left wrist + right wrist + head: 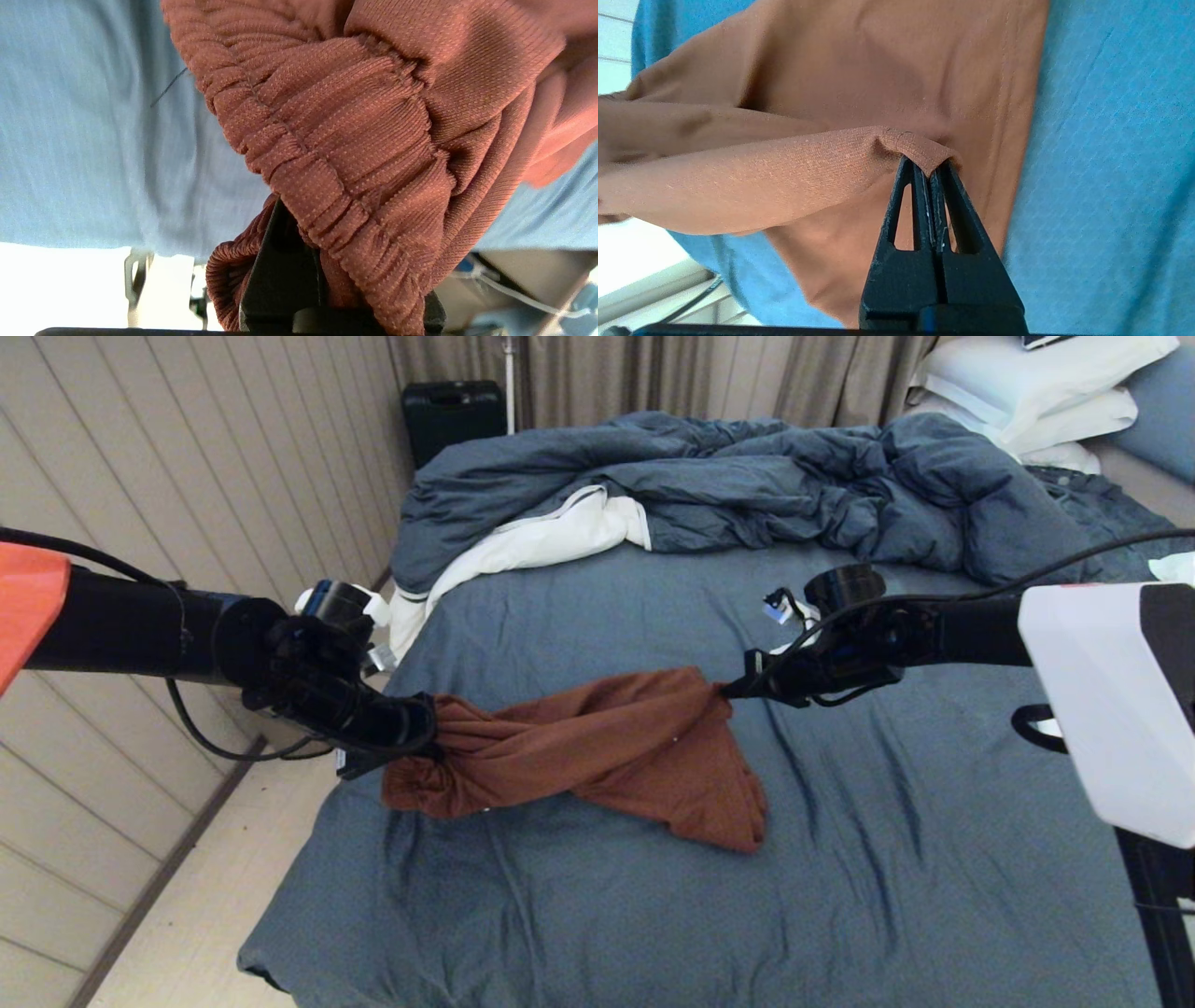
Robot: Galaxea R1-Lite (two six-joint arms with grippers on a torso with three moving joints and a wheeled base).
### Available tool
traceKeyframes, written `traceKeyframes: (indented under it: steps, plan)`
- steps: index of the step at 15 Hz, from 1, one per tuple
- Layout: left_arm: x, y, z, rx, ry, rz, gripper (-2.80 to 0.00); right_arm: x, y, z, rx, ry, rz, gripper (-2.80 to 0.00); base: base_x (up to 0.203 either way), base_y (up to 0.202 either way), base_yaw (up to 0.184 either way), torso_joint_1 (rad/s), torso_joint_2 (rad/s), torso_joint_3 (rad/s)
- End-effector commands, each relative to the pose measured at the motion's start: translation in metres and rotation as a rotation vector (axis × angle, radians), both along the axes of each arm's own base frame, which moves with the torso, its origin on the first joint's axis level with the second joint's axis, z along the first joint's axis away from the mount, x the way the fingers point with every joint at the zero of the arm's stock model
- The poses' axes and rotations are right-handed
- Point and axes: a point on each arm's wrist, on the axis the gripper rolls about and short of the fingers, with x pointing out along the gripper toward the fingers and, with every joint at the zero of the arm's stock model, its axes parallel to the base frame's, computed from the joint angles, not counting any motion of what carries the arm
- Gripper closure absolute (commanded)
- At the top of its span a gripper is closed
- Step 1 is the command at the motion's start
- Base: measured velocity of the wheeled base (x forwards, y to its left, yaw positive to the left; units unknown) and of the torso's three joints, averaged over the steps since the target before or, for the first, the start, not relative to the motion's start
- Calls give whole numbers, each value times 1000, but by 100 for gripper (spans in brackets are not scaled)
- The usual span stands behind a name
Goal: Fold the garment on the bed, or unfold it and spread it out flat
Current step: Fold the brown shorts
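Rust-brown shorts [607,747] hang mid-bed, strung between both grippers, with the lower folds draping onto the slate-blue sheet [653,915] of the bed. Left gripper [425,726] is clamped on the left end; the left wrist view shows what the head view doesn't: ribbed, gathered elastic waistband [355,154] bunched over a black finger [280,275], knit weave visible. Right gripper [726,689] pinches the right end; the right wrist view shows its tapered black fingers [903,200] closed together on a small folded edge of smooth fabric, cloth pulled taut towards the other arm. Farther back lie a rumpled dark blue duvet [794,495] with white lining [551,537], white pillows [1027,383] far right and a black case [453,415] by the curtain.
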Motion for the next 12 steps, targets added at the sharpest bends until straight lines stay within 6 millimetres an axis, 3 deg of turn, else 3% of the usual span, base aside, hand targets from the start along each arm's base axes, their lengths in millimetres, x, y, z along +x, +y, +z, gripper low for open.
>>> traceKeyframes:
  steps: [1,7,12]
  plan:
    - [-10,0,-8,-1,53,-16,0,-8,-1,4,-4,53,4,0,0,0,0,0,0,0]
    - [-51,-11,-9,27,174,-113,0,-46,-6,18,-66,260,47,0,0,0,0,0,0,0]
    - [-67,-15,-8,40,239,-164,0,-74,-11,26,-135,380,129,0,0,0,0,0,0,0]
